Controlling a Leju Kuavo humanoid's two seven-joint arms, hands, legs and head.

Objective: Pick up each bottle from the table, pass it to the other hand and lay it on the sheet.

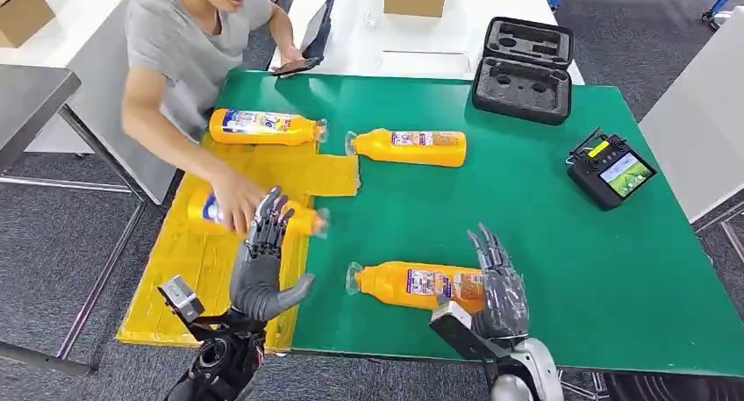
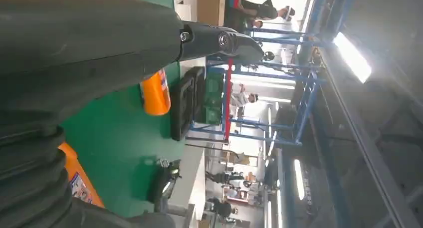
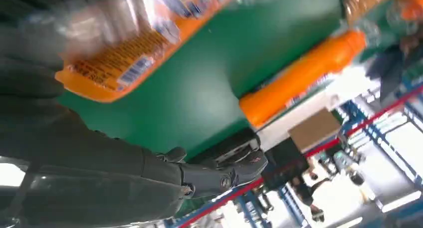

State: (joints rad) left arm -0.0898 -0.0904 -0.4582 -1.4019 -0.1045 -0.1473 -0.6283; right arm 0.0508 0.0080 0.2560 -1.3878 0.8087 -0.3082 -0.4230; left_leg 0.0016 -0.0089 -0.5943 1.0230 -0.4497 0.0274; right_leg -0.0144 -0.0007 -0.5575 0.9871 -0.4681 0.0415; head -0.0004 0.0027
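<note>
Right hand (image 1: 500, 282) up front, fingers spread and holding nothing, hovering over the base end of an orange bottle (image 1: 412, 283) lying on the green table (image 1: 526, 208); its label print is too small to read. Left hand (image 1: 261, 261), fingers apart and empty, hovers over the ribbed yellow sheet (image 1: 197, 261) just beside a second bottle (image 1: 298, 218) under a person's hand (image 1: 235, 199). A third bottle (image 1: 263, 126) lies at the sheet's far edge, a fourth (image 1: 412, 146) on bare green. Black foam-lined case (image 1: 523, 68) stands open; a controller (image 1: 610, 168) shows a lit screen.
</note>
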